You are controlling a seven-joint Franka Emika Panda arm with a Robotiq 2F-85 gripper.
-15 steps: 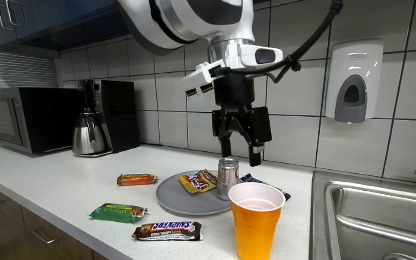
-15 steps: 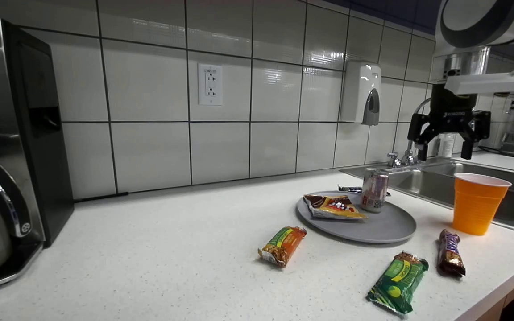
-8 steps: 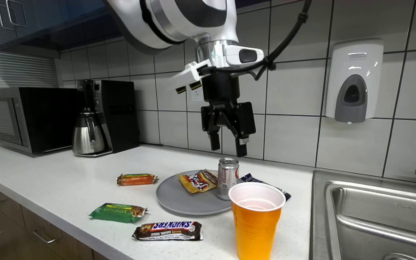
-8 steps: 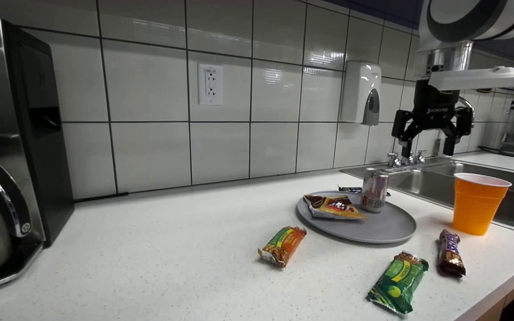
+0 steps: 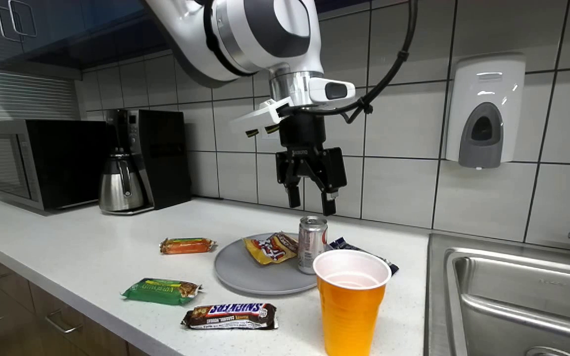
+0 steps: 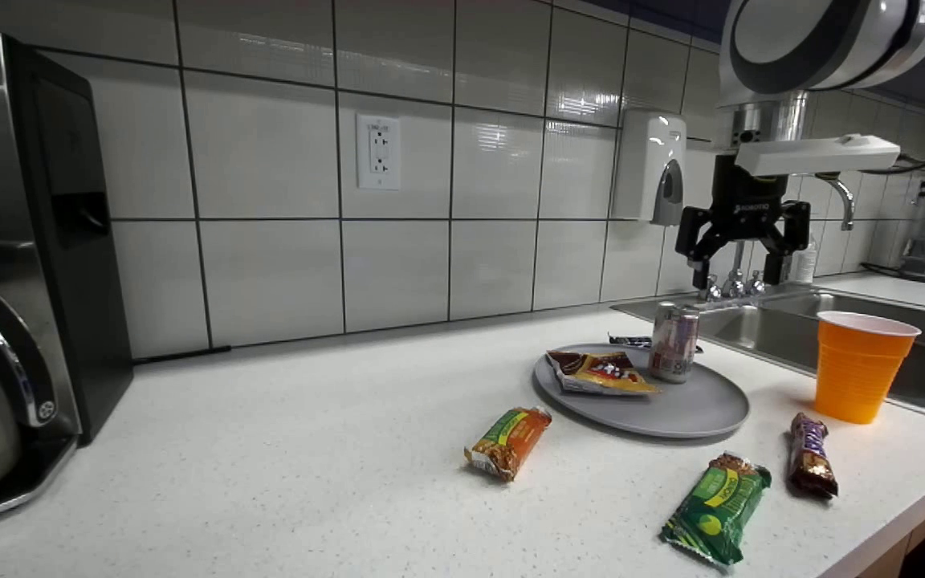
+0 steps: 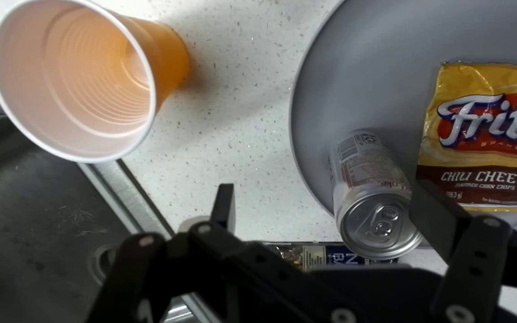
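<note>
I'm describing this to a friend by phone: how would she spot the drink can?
Near the sink, find the round gray plate. The drink can stands upright near its edge, beside the Fritos bag. Unlike that yellow-and-brown bag, it's a silver cylinder.

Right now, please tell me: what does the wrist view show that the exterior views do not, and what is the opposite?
Only the wrist view clearly shows the pull tab and barcode of the silver can.

Both exterior views, but not the wrist view, show the soap dispenser, coffee maker, orange-wrapped bar and green-wrapped bar.

All share the can, the open hand, which holds nothing, the gray plate, chip bag, orange cup and sink.
</note>
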